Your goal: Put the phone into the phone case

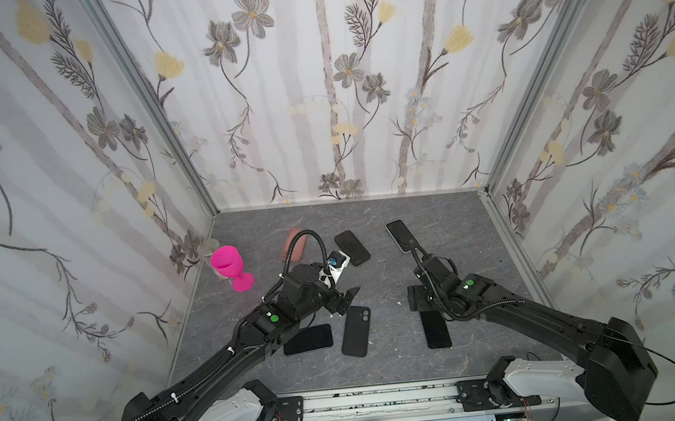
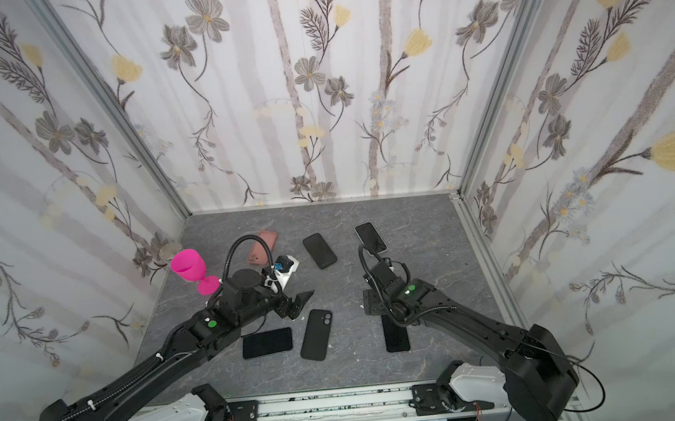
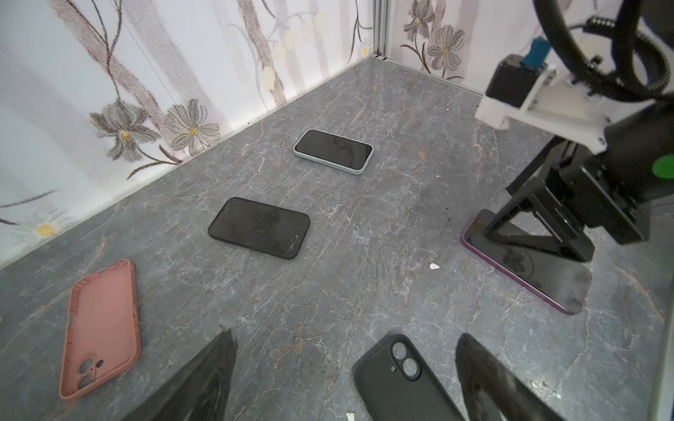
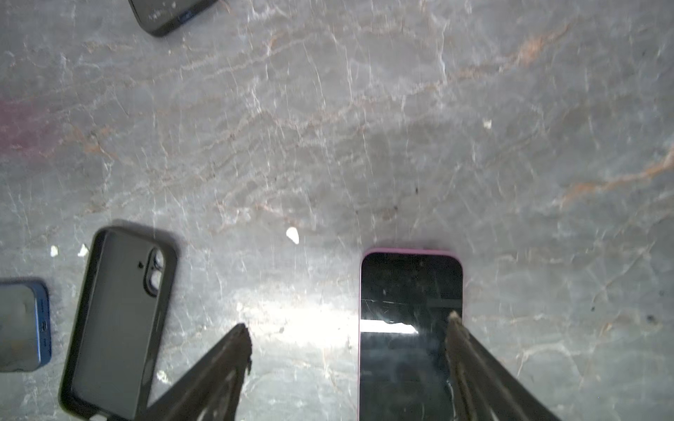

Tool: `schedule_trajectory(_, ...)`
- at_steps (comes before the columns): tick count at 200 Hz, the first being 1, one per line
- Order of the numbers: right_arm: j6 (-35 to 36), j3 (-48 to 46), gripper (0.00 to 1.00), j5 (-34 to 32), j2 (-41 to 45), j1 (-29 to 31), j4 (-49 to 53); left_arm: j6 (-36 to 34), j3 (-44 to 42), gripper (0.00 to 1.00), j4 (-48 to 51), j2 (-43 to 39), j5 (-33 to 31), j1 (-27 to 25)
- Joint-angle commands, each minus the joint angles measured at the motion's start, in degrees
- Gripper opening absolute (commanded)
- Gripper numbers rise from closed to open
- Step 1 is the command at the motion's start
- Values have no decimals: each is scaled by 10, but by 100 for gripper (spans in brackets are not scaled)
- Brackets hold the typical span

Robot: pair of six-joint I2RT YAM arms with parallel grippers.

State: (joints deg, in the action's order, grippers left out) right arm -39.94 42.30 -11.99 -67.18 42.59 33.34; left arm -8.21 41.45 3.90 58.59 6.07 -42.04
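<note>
An empty black phone case point(image 1: 357, 334) point(image 2: 316, 340) with a camera cutout lies near the front middle of the table. My left gripper point(image 1: 348, 300) point(image 3: 346, 336) hovers open just beyond its camera end, nothing between its fingers. A pink-edged phone point(image 1: 437, 334) point(image 4: 408, 284) lies screen up to the right of the case. My right gripper point(image 4: 347, 321) point(image 3: 532, 244) points down over that phone's far end. It is open, with one finger over the phone's edge and the other over bare table.
A blue-edged phone point(image 1: 308, 339) lies left of the black case, partly under my left arm. Further back lie a pink case point(image 3: 102, 328), a dark phone point(image 3: 259, 226) and a light-edged phone point(image 3: 333, 151). A pink goblet point(image 1: 230, 264) stands by the left wall.
</note>
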Motion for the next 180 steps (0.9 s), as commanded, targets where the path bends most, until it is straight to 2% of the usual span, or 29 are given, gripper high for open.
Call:
schedule_trajectory(1,-109,-46,85,-43,33,31,48,40,6,93,13,-9,-5,-6)
schedule_trajectory(24,-142,-96,87,-29,60,40,58,61,6,93,27,-14,-22,-7)
schedule_trajectory(60,-144,-141,88,-6,82,40,31,81,19,93,47,-13,-29,-8)
schedule_trajectory(130,-124,-150,86,6,38,40,-5,80,44,92,66,-14,-33,-11)
schedule_trajectory(180,-117,-165,80,13,8,40,-12,80,45,92,69,-21,-40,-12)
